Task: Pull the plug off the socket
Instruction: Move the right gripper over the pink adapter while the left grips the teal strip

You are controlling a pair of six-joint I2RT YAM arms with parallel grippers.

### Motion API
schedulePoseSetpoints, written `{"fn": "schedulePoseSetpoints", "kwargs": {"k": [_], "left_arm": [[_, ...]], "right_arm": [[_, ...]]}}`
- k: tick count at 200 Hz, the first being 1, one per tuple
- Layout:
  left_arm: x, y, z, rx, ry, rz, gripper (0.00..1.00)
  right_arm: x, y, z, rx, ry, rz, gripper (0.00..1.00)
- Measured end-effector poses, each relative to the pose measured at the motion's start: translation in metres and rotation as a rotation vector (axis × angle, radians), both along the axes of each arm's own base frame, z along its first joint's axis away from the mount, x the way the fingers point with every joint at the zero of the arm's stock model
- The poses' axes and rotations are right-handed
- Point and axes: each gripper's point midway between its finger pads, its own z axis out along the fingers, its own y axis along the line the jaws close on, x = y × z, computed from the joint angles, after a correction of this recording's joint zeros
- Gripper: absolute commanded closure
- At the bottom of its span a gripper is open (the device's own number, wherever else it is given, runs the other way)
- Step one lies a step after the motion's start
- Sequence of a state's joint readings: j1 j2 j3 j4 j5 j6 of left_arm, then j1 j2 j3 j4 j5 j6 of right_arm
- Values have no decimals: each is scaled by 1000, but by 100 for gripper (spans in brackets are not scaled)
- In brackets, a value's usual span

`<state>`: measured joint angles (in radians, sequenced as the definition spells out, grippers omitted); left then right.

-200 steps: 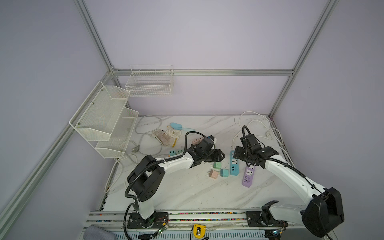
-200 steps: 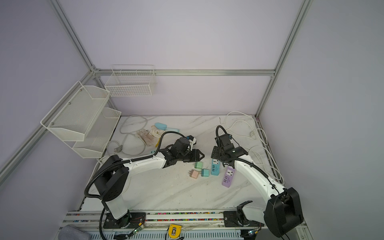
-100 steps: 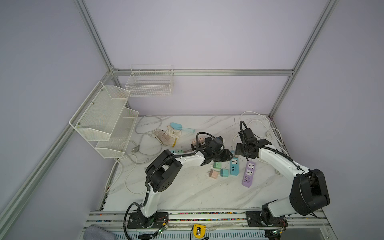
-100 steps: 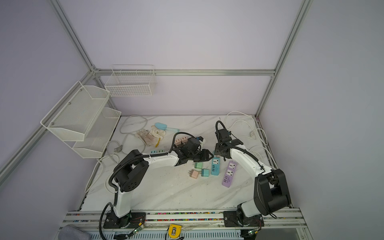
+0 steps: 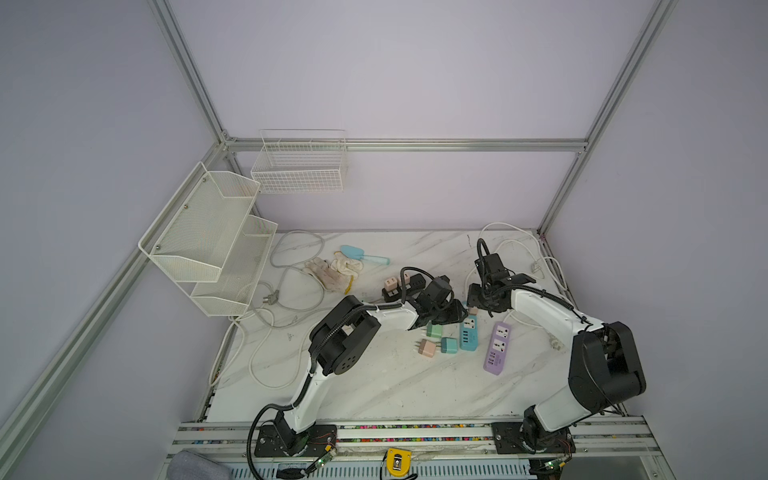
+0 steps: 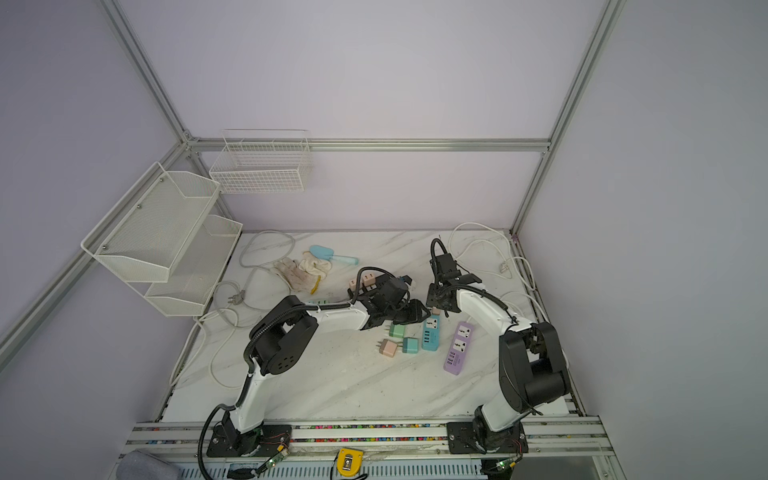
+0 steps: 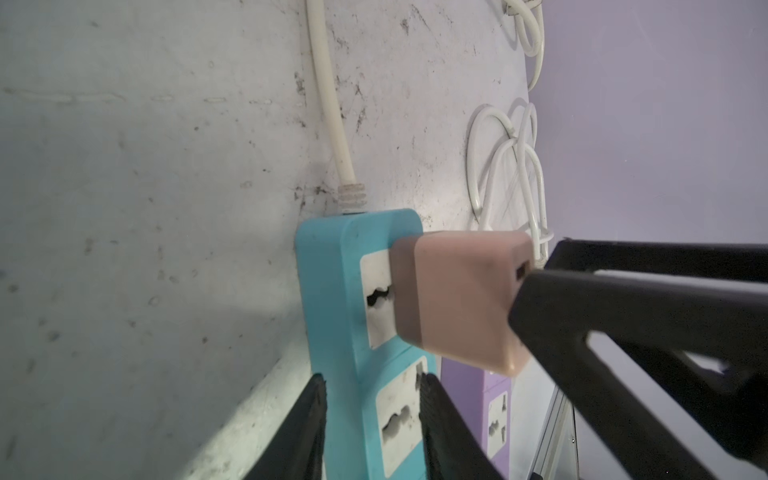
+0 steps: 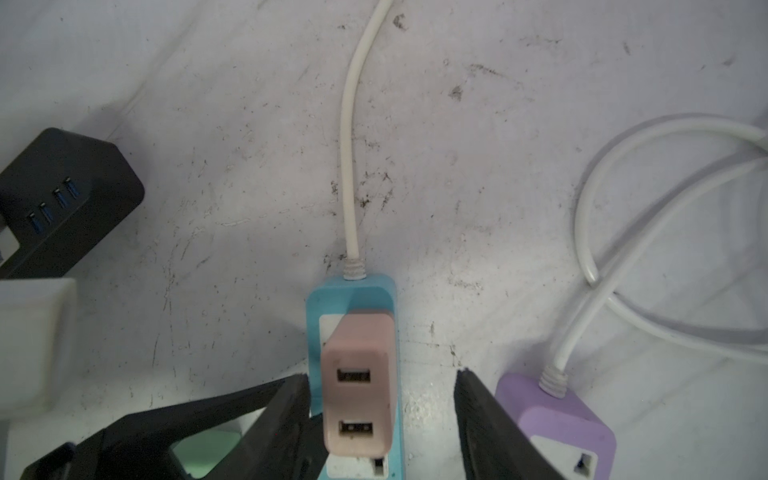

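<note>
Found pink USB charger plug seated in the end outlet of the blue power strip, at the end nearest the white cord. No prongs showing in the left wrist view; plug body flush to the outlet face.

Located the strip flat on the marble tabletop, mid-table in both top views, just beside a purple power strip on the right and a loose green plug on the left. Noted a pink plug and a teal plug lying together nearer the front edge.

Left gripper: narrowed across the strip below the plug, fingers still part open and closing, not yet against its long sides.

Right gripper: straddling the pink plug, partly open. One finger close against the plug's side, the other standing clear of it with bare strip and table between. Nothing held.

Spotted a black USB charger block off to one side, well apart.
</note>
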<state>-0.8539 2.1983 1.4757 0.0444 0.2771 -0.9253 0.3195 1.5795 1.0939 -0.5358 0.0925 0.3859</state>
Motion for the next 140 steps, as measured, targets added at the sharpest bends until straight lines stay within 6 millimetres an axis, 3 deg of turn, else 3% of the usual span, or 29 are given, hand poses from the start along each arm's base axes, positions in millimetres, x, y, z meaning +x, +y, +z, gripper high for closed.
{"fn": "schedulePoseSetpoints", "kwargs": {"k": [63, 140], "left_arm": [[2, -2, -11, 14, 12, 1, 66], [3, -4, -12, 11, 11, -3, 67]], "right_arm": [[6, 7, -15, 18, 22, 19, 47], [8, 9, -25, 16, 37, 29, 54]]}}
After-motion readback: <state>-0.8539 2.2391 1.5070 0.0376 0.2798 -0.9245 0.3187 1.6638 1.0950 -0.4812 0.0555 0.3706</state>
